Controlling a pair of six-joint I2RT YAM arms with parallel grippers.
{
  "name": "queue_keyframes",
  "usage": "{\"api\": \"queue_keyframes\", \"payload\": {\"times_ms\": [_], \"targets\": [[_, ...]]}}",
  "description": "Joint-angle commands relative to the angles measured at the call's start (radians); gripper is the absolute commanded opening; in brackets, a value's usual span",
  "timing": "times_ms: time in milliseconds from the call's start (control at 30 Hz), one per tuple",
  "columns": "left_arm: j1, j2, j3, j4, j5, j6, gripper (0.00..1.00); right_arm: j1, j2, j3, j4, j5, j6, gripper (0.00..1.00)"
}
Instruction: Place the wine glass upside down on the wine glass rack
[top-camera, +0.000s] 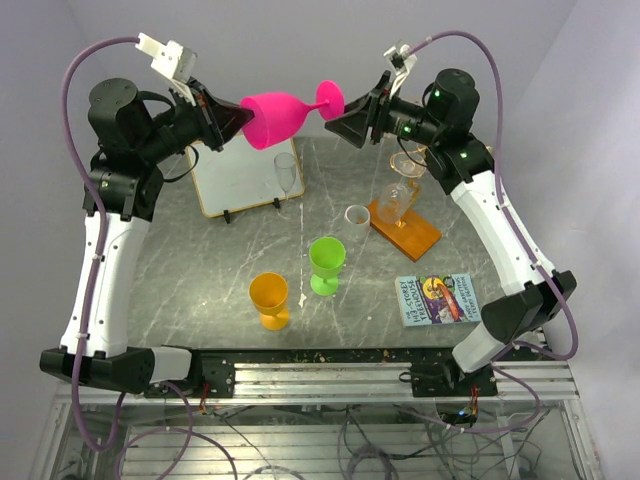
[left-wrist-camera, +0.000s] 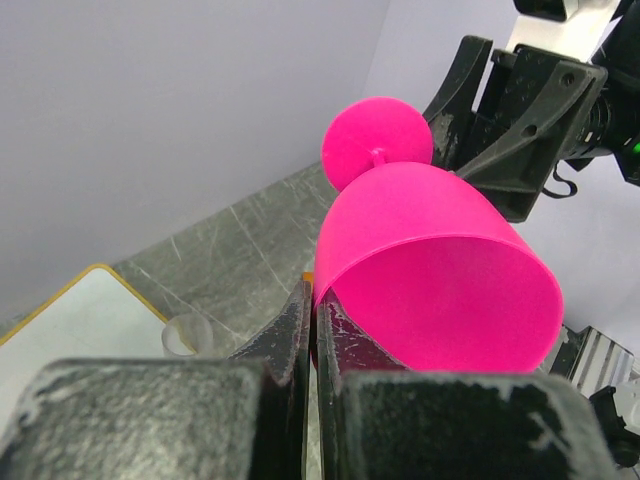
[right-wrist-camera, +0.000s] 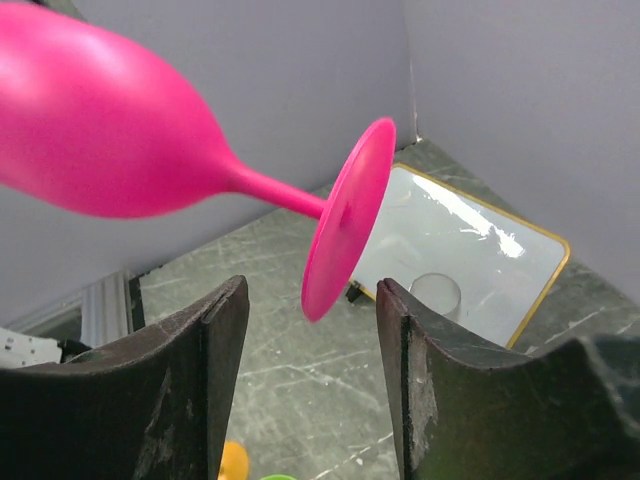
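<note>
A bright pink wine glass lies level in the air above the back of the table, bowl to the left, foot to the right. My left gripper is shut on its rim; in the left wrist view the fingers pinch the rim of the bowl. My right gripper is open at the foot; in the right wrist view the foot hangs just past the fingertips, untouched. The gold wire rack on its orange base stands below the right arm with a clear glass on it.
A white board on a stand sits at the back left, with a clear glass beside it. A clear tumbler, a green goblet and an orange goblet stand mid-table. A book lies front right.
</note>
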Motion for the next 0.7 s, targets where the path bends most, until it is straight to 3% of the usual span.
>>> {"api": "queue_keyframes", "payload": {"times_ms": [0, 400, 533, 667], "targets": [[-0.012, -0.021, -0.002, 0.018, 0.026, 0.013, 0.07, 0.013, 0.020, 0.059, 0.020, 0.058, -0.018, 0.50], [-0.019, -0.048, -0.030, -0.002, 0.001, 0.045, 0.07, 0.018, -0.003, 0.037, 0.013, 0.114, -0.036, 0.02], [-0.019, -0.060, -0.046, -0.001, 0.003, 0.046, 0.10, 0.018, -0.008, 0.037, -0.003, 0.150, -0.051, 0.00], [-0.018, -0.081, -0.060, -0.008, -0.013, 0.057, 0.33, 0.017, -0.020, 0.040, -0.035, 0.205, -0.092, 0.00]]}}
